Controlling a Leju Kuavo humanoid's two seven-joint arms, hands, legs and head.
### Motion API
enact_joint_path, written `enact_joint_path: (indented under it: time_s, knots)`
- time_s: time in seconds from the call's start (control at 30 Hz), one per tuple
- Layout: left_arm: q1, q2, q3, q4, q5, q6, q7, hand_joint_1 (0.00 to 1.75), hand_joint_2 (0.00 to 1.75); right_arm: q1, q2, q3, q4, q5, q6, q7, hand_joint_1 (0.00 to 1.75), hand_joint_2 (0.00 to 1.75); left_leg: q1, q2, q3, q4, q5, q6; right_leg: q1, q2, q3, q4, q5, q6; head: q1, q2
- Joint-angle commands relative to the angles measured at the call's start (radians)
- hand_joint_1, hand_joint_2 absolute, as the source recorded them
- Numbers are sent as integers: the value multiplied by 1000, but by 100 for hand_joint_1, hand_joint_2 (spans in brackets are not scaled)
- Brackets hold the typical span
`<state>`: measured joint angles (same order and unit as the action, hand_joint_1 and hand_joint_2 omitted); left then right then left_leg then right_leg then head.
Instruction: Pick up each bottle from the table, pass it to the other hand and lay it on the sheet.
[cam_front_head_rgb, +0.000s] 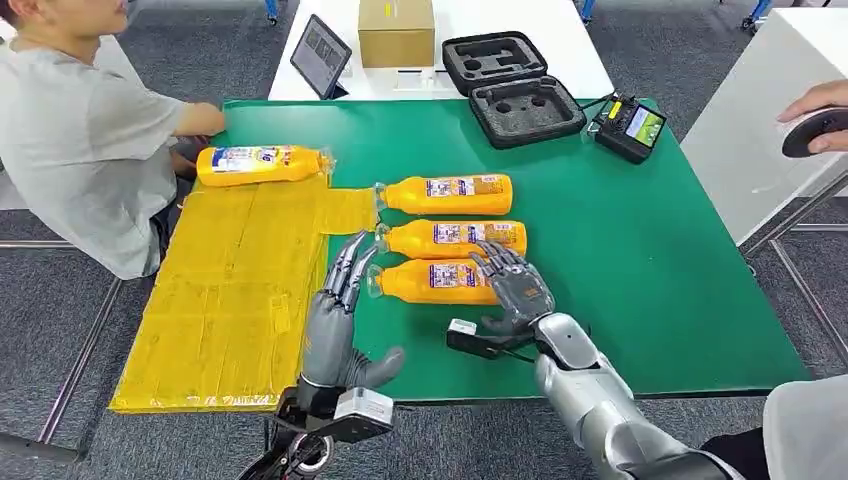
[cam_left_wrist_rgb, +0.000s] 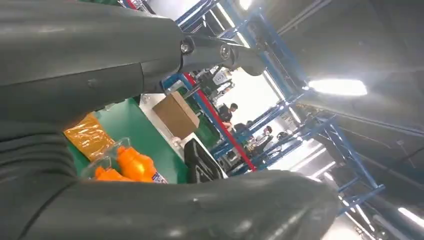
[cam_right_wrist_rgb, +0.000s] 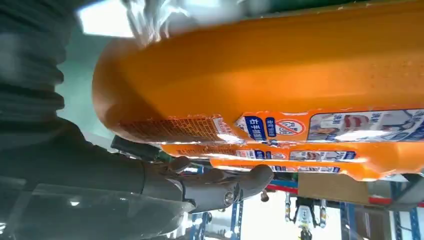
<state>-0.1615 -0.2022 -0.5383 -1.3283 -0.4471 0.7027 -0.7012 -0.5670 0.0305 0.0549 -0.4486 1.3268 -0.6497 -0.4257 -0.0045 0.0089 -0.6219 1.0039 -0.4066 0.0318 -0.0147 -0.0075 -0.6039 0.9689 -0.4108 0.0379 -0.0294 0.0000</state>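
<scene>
One orange bottle (cam_front_head_rgb: 262, 165) lies on the yellow sheet (cam_front_head_rgb: 225, 300) upper left, three wait mid-frame on the table (cam_front_head_rgb: 650, 260), right robot hand (cam_front_head_rgb: 515, 290) reaching over the nearest (cam_front_head_rgb: 435, 281), grip unclear, left robot hand (cam_front_head_rgb: 340, 320) spread empty.

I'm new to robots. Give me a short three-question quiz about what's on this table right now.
1. How many orange bottles lie on the green table, off the yellow sheet?
2. True or false: the right robot hand is at the nearest bottle.
3. Who sits by the bottle on the sheet? A) a person B) nobody

Key: 1. three. 2. true. 3. A; the left robot hand is open.
</scene>
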Motion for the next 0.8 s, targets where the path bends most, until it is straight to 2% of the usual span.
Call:
enact_joint_path:
  time_s: [0.03, 0.4, 0.47, 0.5, 0.53, 0.67, 0.7, 0.77, 0.8]
  knots:
    - [-34, 6, -3, 54, 1, -5, 3, 0, 0, -47, 10, 5, 119, -9, 28, -1, 0, 175, 1, 0, 3, 0, -1, -2, 1, 1, 3, 0, -1, -1, 0, 0]
    - [-39, 5, 9, 67, 2, -5, 3, 0, 0, -53, 28, 1, 145, -34, 102, -23, 0, 175, 2, -1, 6, 0, -2, -3, 1, 0, 6, -1, -2, -2, 0, 0]
    - [-42, 5, 10, 67, 4, -5, 3, 0, 0, -53, 27, 2, 146, -33, 107, -21, 10, 175, 2, -1, 6, 0, -2, -2, 1, 0, 5, -1, -2, -2, 0, 0]
    - [-48, 3, 10, 70, 8, -5, 3, 0, 0, -55, 25, 2, 148, -35, 120, -19, 143, 175, 1, -1, 5, -1, -1, -2, 1, 0, 5, -1, -1, -2, 0, 0]
    - [-50, 2, 9, 71, 12, -5, 3, 0, 0, -57, 23, 5, 151, -33, 133, -17, 171, 175, 1, -1, 4, -1, -1, -2, 1, 0, 4, -1, -1, -1, 0, 0]
    - [-51, 1, 8, 70, 13, -5, 3, 0, 0, -58, 24, 5, 152, -35, 146, -17, 162, 175, 1, -1, 5, 0, -1, -2, 1, 0, 4, -1, -1, -2, 0, 0]
    - [-51, 0, 10, 69, 12, -5, 3, 0, 0, -59, 27, 6, 154, -36, 154, -16, 152, 175, 1, -1, 4, -1, -1, -1, 1, 0, 4, -1, -1, -1, 0, 0]
    - [-51, 0, 10, 69, 12, -5, 3, 0, 0, -59, 27, 6, 154, -36, 154, -16, 152, 175, 1, -2, 4, -1, -1, -2, 1, -1, 4, -1, -1, -1, 0, 0]
    - [-48, 1, 11, 64, 12, -5, 3, 0, 0, -55, 30, 11, 152, -32, 157, -11, 134, 175, 2, -3, 6, -1, -2, -2, 1, -2, 6, -1, -2, -2, 0, 0]
